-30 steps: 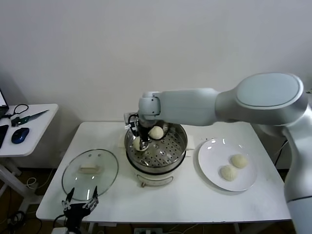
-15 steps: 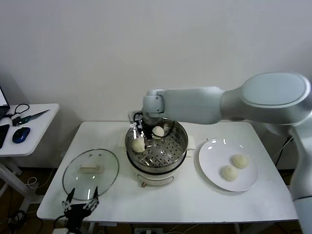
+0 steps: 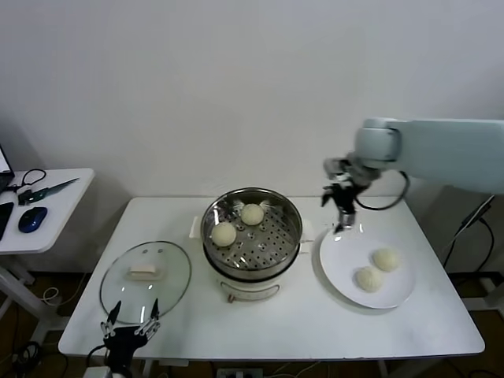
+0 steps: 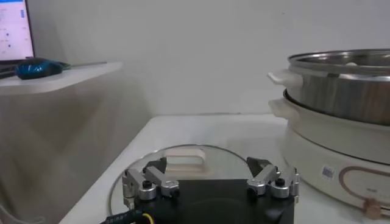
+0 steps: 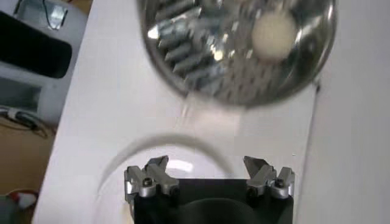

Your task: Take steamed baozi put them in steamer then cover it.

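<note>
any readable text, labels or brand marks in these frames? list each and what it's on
None can be read.
Small label patch on the cream base of the steamer: print too small and blurred to read.
Lines of text on the lit screen at the side table: too blurred to read.
Nothing shows on the glass lid, the plate or the buns.

Shiny silver steamer (image 3: 252, 236) on its cream-white base, its tray dotted with perforations, two cream-white baozi (image 3: 224, 233) at about ten and twelve o'clock inside. White plate (image 3: 340, 268) holds two more pale buns. Clear glass cover (image 3: 146, 281), metal-rimmed, cream handle. My right gripper (image 5: 209, 176) and left gripper (image 4: 210, 181): black with silvery fingers.
</note>
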Tool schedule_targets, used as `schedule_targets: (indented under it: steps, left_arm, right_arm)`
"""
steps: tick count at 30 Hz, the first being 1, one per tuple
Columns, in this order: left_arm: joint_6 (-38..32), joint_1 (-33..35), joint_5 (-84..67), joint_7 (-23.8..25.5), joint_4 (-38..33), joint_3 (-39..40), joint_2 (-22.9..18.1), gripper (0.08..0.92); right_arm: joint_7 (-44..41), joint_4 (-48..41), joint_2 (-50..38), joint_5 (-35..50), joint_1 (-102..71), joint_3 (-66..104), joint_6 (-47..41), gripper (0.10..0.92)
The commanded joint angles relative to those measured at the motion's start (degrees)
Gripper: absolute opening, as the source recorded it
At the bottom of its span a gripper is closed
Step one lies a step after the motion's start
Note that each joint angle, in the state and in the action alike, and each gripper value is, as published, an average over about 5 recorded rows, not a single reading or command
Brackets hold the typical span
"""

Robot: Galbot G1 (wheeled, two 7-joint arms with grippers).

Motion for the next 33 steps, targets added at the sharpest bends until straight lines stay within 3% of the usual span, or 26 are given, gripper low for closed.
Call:
schedule_targets:
  steps: [1, 8, 17, 29, 33]
  left_arm:
    - [-0.1, -0.1, 0.2, 0.0, -0.1, 0.0, -0.1, 0.823]
    - [-0.2, -0.3, 0.2, 0.0, 0.1, 0.4, -0.5, 0.823]
    - [-0.3, -0.1, 0.3, 0.0, 0.5, 0.5, -0.6, 0.823]
    - [-0.5, 0.5, 0.3, 0.0, 0.3, 0.0, -0.4, 0.823]
    - [-0.4, 0.4, 0.4, 0.0, 0.2, 0.1, -0.5, 0.823]
  right_arm:
    - [0.0, 2.3, -17.6, -14.6, -8.0, 0.8, 2.3, 0.823]
    - [1.6, -2.7, -18.5, -19.7, -22.8, 11.7, 1.1, 0.823]
    - [5.1, -8.0, -12.8, -19.3, -38.5, 26.6, -1.7, 0.823]
    - [5.9, -11.9, -8.4, -18.8, -42.0, 28.8, -2.6, 0.818]
    - [5.5, -11.8, -8.4, -18.8, -41.6, 28.4, -2.7, 0.747]
